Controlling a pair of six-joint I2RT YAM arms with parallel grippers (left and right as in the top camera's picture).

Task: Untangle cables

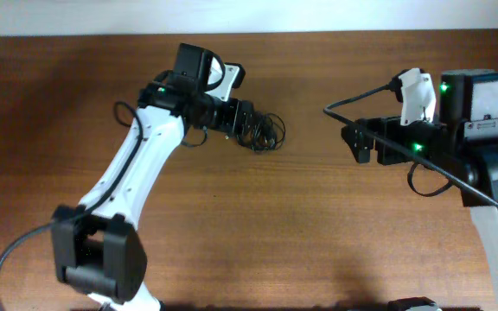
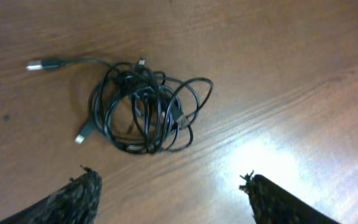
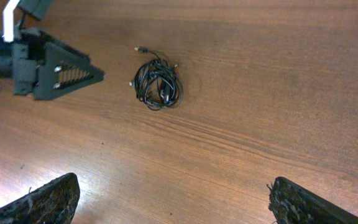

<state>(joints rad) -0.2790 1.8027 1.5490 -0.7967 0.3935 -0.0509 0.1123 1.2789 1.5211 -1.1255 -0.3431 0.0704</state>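
Observation:
A tangled bundle of thin black cables (image 1: 264, 131) lies on the wooden table. In the left wrist view the bundle (image 2: 145, 111) is a loose coil, with one plug (image 2: 36, 65) sticking out to the left. My left gripper (image 1: 242, 118) hovers just left of the bundle, open and empty (image 2: 169, 176). The bundle lies ahead of its fingertips, apart from them. My right gripper (image 1: 360, 142) is open and empty (image 3: 174, 182), well to the right of the bundle (image 3: 158, 84).
The wooden table (image 1: 258, 225) spans the whole view, with a pale wall along its far edge. My left gripper also shows in the right wrist view (image 3: 61, 71). The right arm's own black cable (image 1: 357, 99) loops above the table.

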